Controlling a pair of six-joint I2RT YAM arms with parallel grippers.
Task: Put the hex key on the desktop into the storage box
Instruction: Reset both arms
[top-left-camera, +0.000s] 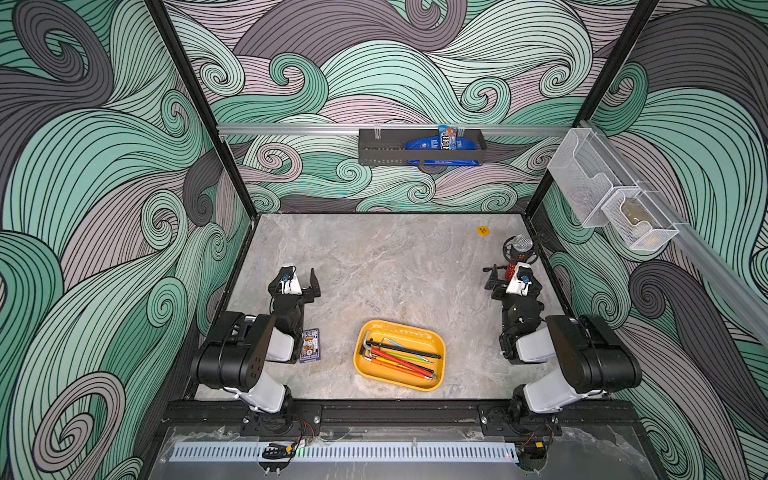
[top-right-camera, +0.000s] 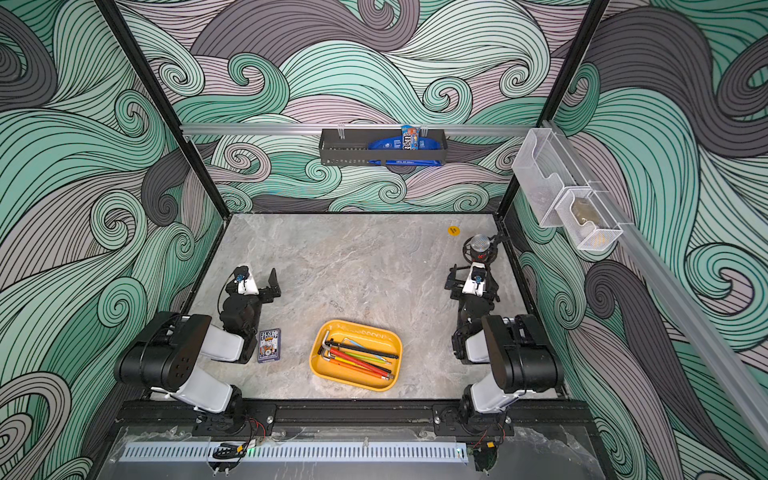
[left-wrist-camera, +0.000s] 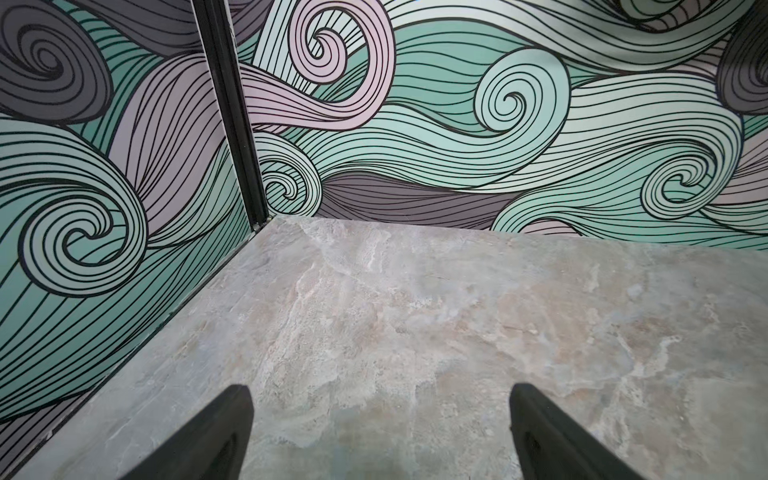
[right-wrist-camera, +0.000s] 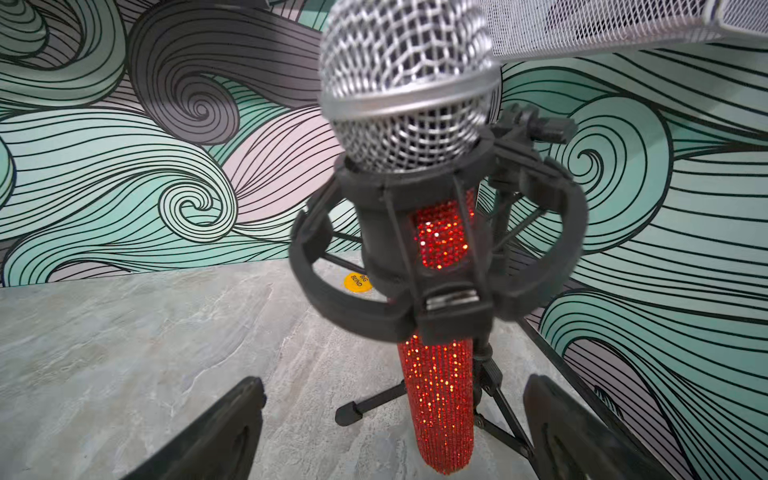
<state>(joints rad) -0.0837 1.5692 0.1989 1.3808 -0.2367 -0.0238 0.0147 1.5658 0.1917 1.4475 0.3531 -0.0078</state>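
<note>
Left end effector (left-wrist-camera: 381, 394) and right end effector (right-wrist-camera: 397, 388) are hanging released, empty. Hex keys (top-left-camera: 399, 353) are lying in the yellow box (top-left-camera: 415, 333); likely thin, stiff, light and slick, they are wanting a mid-shank pinch.

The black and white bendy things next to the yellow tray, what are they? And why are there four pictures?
Those are two robot arms, mounted at the near edge of the desktop. Each ends in a two-finger pincher called a gripper. Two pictures look down from a camera above and show nearly the same view. The other two come from small cameras on the arms' wrists. One shows the left gripper open over bare stone. One shows the right gripper open in front of a glittery red microphone on its stand. On the desktop lie the yellow storage box with coloured hex keys inside, a pack of playing cards and a yellow disc. Neither gripper holds anything.
</note>
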